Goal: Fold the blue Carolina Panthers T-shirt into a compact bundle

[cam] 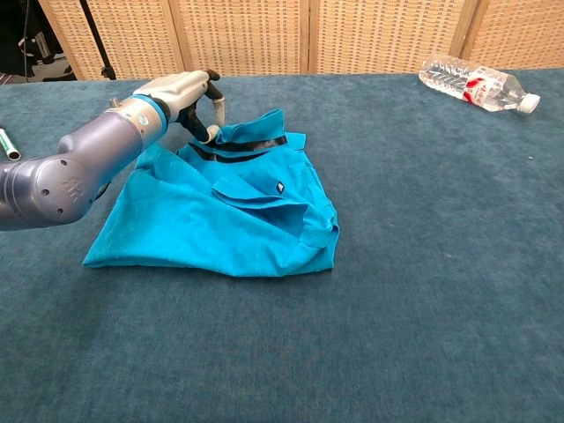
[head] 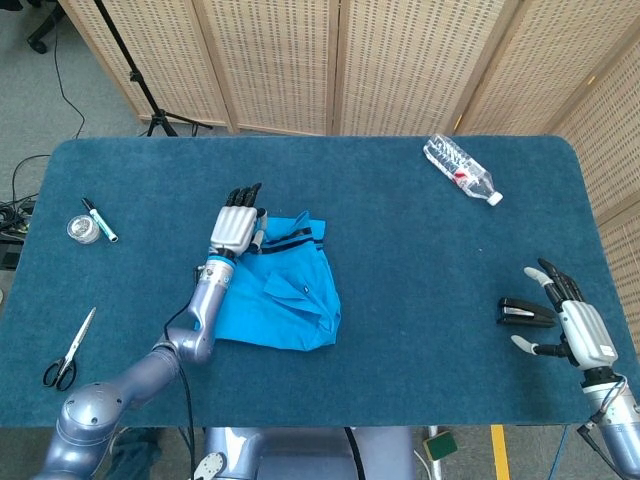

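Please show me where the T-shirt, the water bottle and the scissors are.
T-shirt [head: 275, 300]: head view, middle of the cloth.
Water bottle [head: 459, 170]: head view, on its label.
Scissors [head: 68, 350]: head view, near the pivot.

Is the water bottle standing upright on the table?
No, the water bottle lies on its side near the table's far right corner.

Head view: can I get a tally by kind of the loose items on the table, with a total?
T-shirt: 1
Water bottle: 1
Stapler: 1
Scissors: 1
Marker: 1
Small round container: 1
Total: 6
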Robot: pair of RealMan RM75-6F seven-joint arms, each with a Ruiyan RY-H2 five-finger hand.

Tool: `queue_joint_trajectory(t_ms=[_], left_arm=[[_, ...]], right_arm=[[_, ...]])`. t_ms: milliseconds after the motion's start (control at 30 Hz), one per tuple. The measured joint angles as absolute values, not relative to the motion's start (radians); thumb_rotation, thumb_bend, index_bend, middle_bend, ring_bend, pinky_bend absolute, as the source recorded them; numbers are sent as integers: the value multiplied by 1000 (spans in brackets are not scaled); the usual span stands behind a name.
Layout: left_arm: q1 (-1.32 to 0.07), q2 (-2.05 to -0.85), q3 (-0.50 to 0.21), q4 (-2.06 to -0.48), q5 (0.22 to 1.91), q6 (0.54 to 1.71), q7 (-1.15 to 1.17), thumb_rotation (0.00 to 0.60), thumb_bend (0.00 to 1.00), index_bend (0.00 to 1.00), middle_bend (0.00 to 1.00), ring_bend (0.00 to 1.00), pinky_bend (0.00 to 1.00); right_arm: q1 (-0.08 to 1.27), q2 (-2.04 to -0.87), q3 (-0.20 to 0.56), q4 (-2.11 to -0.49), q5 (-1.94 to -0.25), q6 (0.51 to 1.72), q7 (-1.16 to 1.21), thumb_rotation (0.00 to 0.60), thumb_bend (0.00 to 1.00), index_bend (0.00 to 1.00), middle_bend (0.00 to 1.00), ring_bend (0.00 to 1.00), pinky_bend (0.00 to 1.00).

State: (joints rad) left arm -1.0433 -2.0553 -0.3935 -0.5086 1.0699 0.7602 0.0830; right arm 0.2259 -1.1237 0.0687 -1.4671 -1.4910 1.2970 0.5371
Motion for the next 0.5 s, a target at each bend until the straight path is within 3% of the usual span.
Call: queue_joint_trajectory(t_ms=[133,167,200,267,333,500], left_arm=[[-1055,-2072,-404,-459,1057,747,87,600,660,792,0,0,0],[-1057,-2076,-408,-450,1054,743,87,600,647,740,0,0,0],[-1059,-2079,-410,-443,1051,737,85,600,620,659,0,0,0],[-1061,-2080,-414,-440,1047,724,73,600,433,186,0,0,0],[-1060,-2077,-421,-446,1043,719,52,600,295,0,0,0,0],[-1051,-2050,-436,-473,1041,752,19,600,251,0,0,0,0]], right_arm=[[228,-1125,68,-1464,-1490,1292,537,600,0,119,0,0,0],[228,-1126,68,-1464,-1489,1290,536,600,0,119,0,0,0],[229,-1127,68,-1463,-1489,1288,536,600,0,119,0,0,0],[230,-1128,68,-1462,-1487,1286,535,600,0,119,0,0,0],[230,-1129,68,-1461,-1486,1286,534,600,0,119,0,0,0],[230,-1130,67,-1461,-1488,1285,532,600,0,119,0,0,0]])
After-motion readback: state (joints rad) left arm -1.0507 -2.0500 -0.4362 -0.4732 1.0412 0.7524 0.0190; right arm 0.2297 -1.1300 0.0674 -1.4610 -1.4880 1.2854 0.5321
